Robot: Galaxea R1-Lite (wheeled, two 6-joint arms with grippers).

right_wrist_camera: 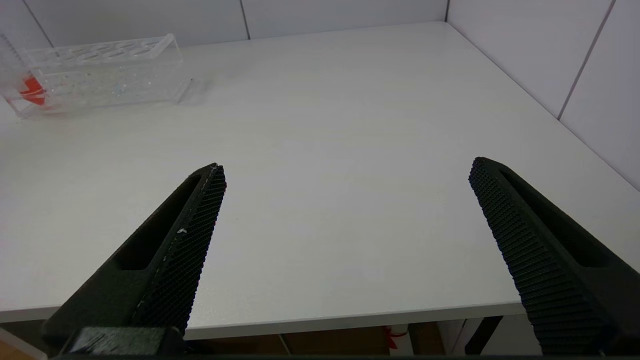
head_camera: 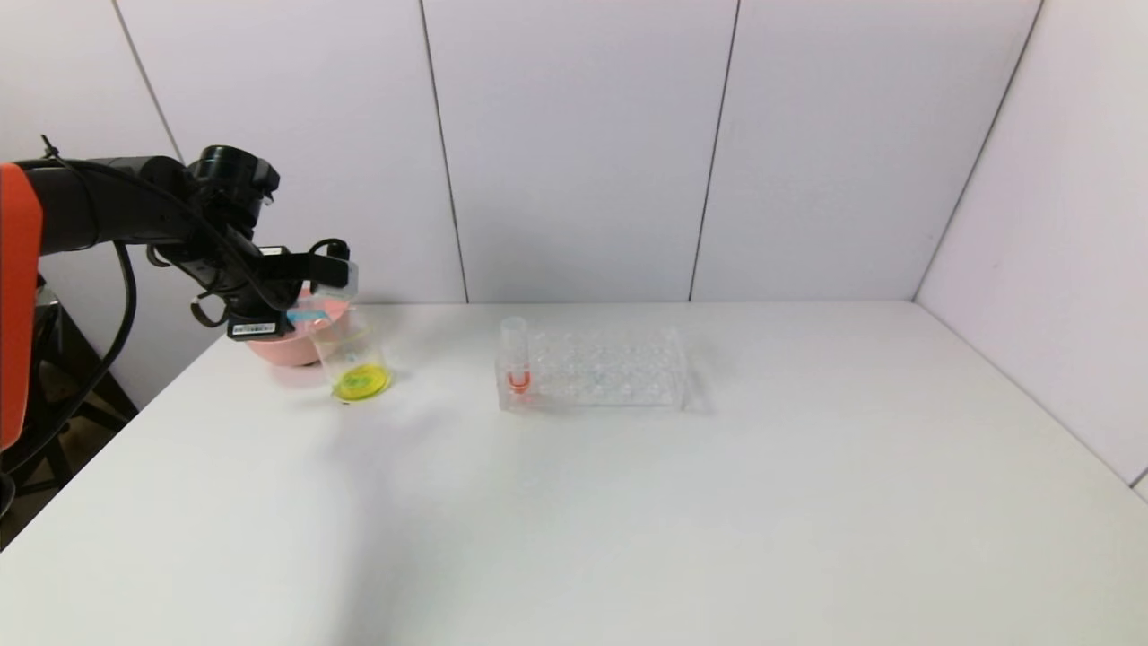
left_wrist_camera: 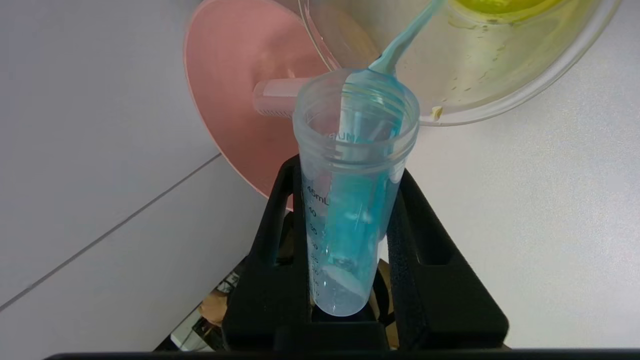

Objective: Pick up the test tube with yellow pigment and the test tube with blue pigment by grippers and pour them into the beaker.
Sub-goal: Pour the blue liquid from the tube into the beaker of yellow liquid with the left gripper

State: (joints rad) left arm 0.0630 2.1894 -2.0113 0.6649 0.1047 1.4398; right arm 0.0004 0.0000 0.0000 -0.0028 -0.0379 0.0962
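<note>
Blue-tinted test tube (left_wrist_camera: pixel 352 200), yellow-pooled beaker (head_camera: pixel 352 357), pink bowl (head_camera: pixel 280 345), black claw (left_wrist_camera: pixel 350 250) — red-tipped tube (head_camera: pixel 516 354)

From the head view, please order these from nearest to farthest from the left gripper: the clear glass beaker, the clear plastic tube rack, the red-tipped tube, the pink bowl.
The left gripper holds the blue-tinted clear test tube over the beaker.
1. Clear glass beaker and pink bowl, both right under it: too close to call.
2. Red-tipped tube, at the rack's near end.
3. Clear plastic tube rack, stretching farther right.
</note>
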